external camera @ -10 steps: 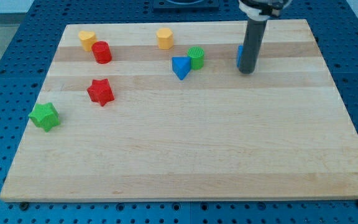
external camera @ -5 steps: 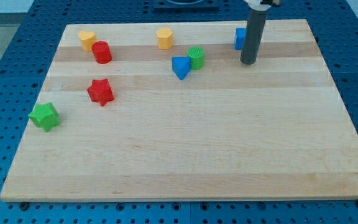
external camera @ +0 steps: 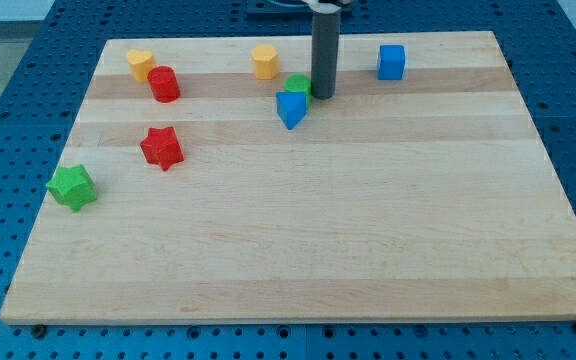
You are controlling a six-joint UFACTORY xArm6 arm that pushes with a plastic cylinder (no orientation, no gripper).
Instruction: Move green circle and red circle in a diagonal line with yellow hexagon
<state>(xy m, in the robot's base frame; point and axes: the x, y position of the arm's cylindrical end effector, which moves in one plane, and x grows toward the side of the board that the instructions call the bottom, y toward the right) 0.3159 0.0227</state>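
The rod stood upright in the upper middle of the frame, my tip (external camera: pixel 322 96) pressed against the right side of the green circle (external camera: pixel 297 84); it carried no pincer. The green circle touched the blue triangle (external camera: pixel 290 108) just below it. The yellow hexagon (external camera: pixel 265 61) sat near, up and left. The red circle (external camera: pixel 164 84) lay well apart at upper left, beside a yellow heart-like block (external camera: pixel 140 64). A blue cube (external camera: pixel 391 61) sat at upper right. A red star (external camera: pixel 161 148) and a green star (external camera: pixel 72 187) lay at left on the wooden board (external camera: pixel 348 230).

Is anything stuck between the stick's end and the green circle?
No. My tip sits right against the green circle, on its side toward the view's right, with nothing between them. The blue triangular block touches the circle from the view's bottom side.
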